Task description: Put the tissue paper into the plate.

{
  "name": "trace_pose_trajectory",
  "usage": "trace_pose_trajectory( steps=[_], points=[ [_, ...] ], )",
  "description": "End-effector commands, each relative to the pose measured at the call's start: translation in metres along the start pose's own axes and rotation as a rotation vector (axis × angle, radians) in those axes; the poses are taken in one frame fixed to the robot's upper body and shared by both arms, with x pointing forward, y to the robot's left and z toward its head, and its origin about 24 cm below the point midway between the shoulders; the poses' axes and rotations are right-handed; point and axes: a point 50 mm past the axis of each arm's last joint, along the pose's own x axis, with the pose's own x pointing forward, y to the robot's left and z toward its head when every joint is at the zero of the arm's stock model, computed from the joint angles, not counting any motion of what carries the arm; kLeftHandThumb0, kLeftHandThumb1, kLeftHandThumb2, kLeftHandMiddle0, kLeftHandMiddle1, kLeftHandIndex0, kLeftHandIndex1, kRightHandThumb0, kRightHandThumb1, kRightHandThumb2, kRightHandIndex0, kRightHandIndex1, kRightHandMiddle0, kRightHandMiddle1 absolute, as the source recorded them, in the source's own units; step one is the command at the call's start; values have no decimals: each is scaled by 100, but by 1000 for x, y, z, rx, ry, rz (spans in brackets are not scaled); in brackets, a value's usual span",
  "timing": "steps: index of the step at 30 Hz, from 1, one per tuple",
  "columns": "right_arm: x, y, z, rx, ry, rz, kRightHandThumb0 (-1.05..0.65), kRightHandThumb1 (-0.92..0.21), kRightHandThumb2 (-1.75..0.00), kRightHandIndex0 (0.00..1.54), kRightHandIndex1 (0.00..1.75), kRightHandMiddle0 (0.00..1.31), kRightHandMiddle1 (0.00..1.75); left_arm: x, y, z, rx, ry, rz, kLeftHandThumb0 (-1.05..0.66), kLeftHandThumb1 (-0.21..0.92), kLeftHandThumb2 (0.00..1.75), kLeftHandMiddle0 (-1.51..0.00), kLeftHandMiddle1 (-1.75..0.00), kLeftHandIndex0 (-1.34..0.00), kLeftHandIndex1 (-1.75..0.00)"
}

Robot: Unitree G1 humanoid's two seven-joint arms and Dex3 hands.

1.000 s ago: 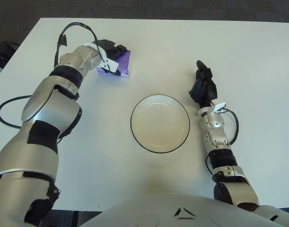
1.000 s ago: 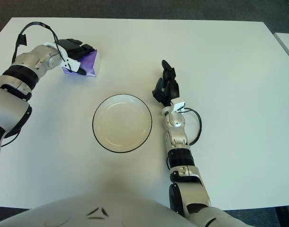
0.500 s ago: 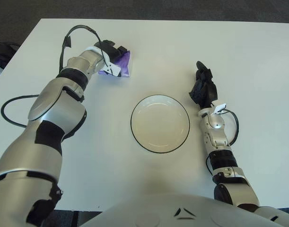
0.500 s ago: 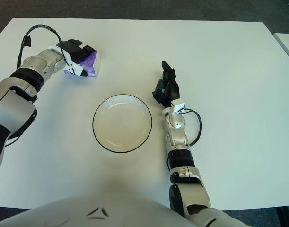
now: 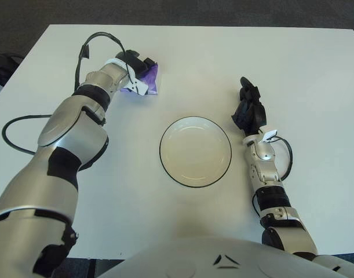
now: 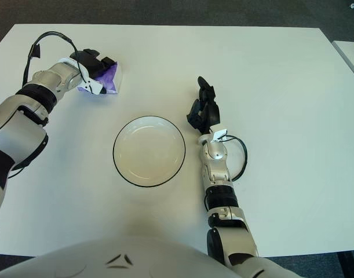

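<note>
The left hand (image 5: 135, 66) is over the purple tissue paper pack (image 5: 149, 81) at the table's (image 5: 316, 75) far left, its dark fingers draped on the pack; whether they actually clamp it I cannot tell. The pack looks light, soft and crushable with a slick wrapper, so a gentle pinch across its short sides seems wisest. The plate (image 5: 167, 139), dark-rimmed, sits mid-table well apart from it and holds nothing. The right hand (image 5: 248, 109) shows just right of the plate, idle

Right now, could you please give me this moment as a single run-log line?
left hand: on purple tissue pack, grasp unclear | plate: empty | right hand: beside plate, right side | phase: pickup
</note>
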Motion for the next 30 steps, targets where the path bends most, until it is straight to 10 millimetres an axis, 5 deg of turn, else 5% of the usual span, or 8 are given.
trace_pose_trajectory(
  steps=[1, 13, 19, 21, 24, 30],
  points=[
    [-40, -12, -51, 13, 269, -53, -72, -92, -97, 24, 2, 0, 42, -4, -48, 8, 39, -14, -177, -89, 92, 58, -25, -1, 0, -37],
    [-39, -12, -50, 15, 273, -52, -74, -92, -97, 24, 1, 0, 42, -5, -51, 8, 1, -16, -174, -86, 92, 56, -32, -3, 0, -52],
    [-39, -12, -50, 13, 273, -49, -72, -92, -97, 25, 1, 0, 45, -5, -52, 9, -83, -3, -98, -80, 92, 49, -56, -18, -6, -129],
    [-39, -12, -51, 12, 274, -48, -72, -92, -97, 25, 1, 0, 45, -6, -52, 10, -124, 8, -17, -70, 92, 40, -53, -85, -16, -155],
    [-39, -13, -51, 12, 275, -47, -72, -92, -97, 25, 1, 0, 45, -7, -53, 11, -120, 11, 103, -50, 70, 77, -69, -145, -34, -167],
    [-39, -14, -51, 19, 281, -53, -73, -92, -97, 24, 1, 0, 46, -10, -54, 14, -121, -2, 248, -45, 46, 111, -95, -171, -50, -174]
  ],
)
